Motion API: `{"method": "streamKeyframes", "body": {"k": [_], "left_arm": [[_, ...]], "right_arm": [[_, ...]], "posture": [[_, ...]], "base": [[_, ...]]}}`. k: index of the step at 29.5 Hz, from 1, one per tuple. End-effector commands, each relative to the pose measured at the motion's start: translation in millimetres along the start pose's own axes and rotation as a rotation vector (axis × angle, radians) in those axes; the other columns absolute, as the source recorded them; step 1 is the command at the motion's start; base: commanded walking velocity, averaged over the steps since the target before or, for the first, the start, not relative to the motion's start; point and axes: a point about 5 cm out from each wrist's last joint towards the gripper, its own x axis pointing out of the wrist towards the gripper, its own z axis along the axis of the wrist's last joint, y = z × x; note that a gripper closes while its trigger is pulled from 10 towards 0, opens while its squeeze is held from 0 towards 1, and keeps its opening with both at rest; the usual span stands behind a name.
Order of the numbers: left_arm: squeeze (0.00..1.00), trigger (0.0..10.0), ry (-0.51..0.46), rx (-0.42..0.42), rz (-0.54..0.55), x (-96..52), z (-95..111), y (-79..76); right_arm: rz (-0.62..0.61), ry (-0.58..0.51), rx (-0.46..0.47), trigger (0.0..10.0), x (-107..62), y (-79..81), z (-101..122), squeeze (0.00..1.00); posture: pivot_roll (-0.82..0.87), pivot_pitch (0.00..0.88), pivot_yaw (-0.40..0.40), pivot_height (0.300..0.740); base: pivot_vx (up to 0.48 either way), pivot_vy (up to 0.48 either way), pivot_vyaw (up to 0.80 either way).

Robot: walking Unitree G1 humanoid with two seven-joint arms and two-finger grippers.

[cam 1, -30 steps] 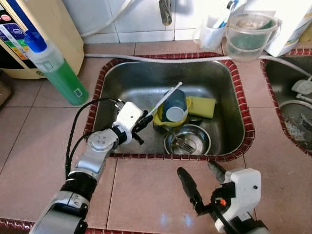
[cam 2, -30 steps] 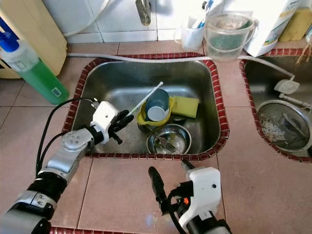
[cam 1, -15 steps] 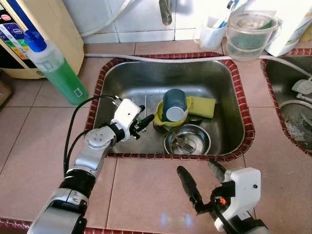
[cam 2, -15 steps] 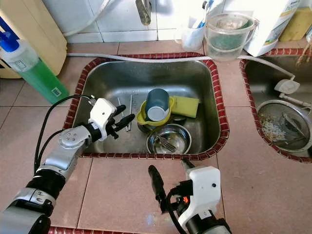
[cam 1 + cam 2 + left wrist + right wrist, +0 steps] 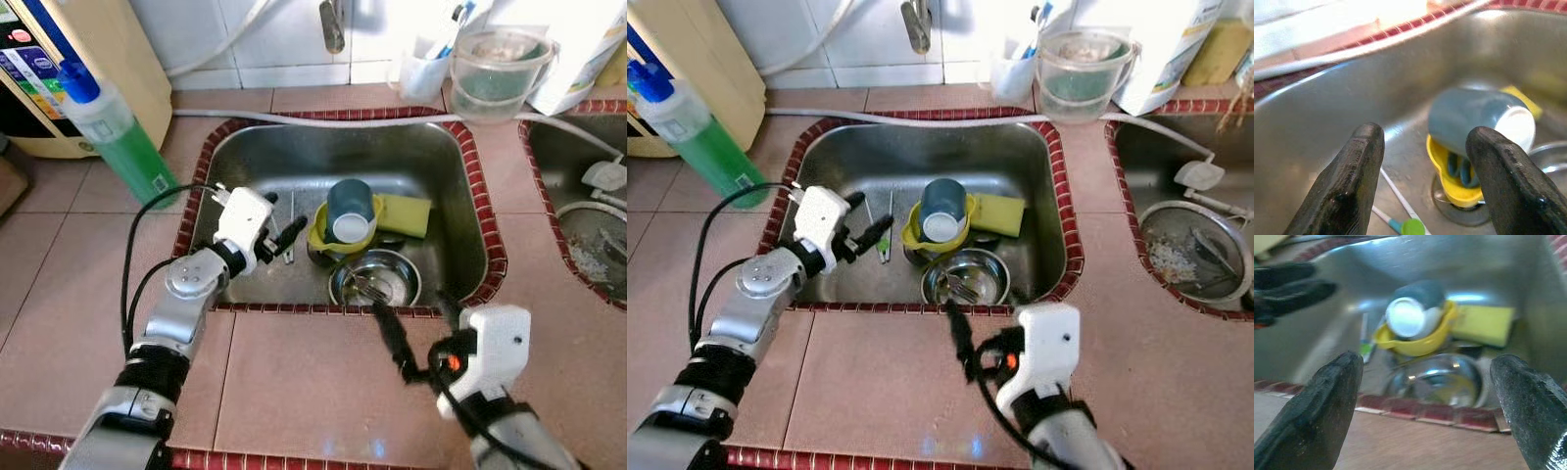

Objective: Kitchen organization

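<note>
Sink (image 5: 470, 196) steel, red-tiled rim, blue-grey cup (image 5: 351, 210) tipped in yellow bowl (image 5: 325, 238) at sink centre, left end effector (image 5: 282, 227) spread empty inside left wall, right end effector (image 5: 416, 328) spread wide over front rim.

We are looking down at a pink-tiled tabletop (image 5: 294, 382) that is carrying a green soap bottle (image 5: 118, 132), a white cup (image 5: 423, 69) and a clear lidded container (image 5: 495, 69) behind its sunken steel sink (image 5: 431, 176).
</note>
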Motion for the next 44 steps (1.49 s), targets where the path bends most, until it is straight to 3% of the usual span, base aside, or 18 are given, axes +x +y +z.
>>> {"method": "streamKeyframes", "body": {"k": [1, 7, 9, 21, 44], "left_arm": [[0.00, 10.0, 0.004, -0.033, 0.072, -8.8, -4.0, 2.0], [0.00, 10.0, 0.004, -0.078, 0.145, -14.4, -4.8, 2.8], [0.00, 10.0, -0.014, -0.105, 0.186, -17.9, 0.3, -0.6], [0.00, 10.0, -0.033, -0.126, 0.245, -25.2, 7.2, -11.0], [0.00, 10.0, -0.003, -0.128, 0.250, -35.8, 9.5, -16.0]], "right_arm": [[-0.048, -0.006, 0.001, 10.0, 5.1, -6.7, -3.3, 0.00], [-0.084, -0.040, -0.016, 10.0, 17.2, -15.5, -0.7, 0.00], [-0.111, -0.078, -0.040, 10.0, 29.0, -23.5, 3.3, 0.00], [-0.144, -0.154, -0.082, 10.0, 47.7, -31.4, 11.0, 0.00], [-0.164, -0.188, -0.103, 10.0, 52.4, -36.8, 6.5, 0.00]], "posture": [[-0.20, 0.167, 0.094, 0.740], [-0.18, 0.143, 0.086, 0.740], [-0.17, 0.125, 0.081, 0.740], [-0.15, 0.089, 0.069, 0.740], [-0.15, 0.061, 0.062, 0.740]], "base": [[0.000, 0.000, 0.00], [0.000, 0.000, 0.00], [0.000, 0.000, 0.00], [0.000, 0.000, 0.00], [0.000, 0.000, 0.00]]}}
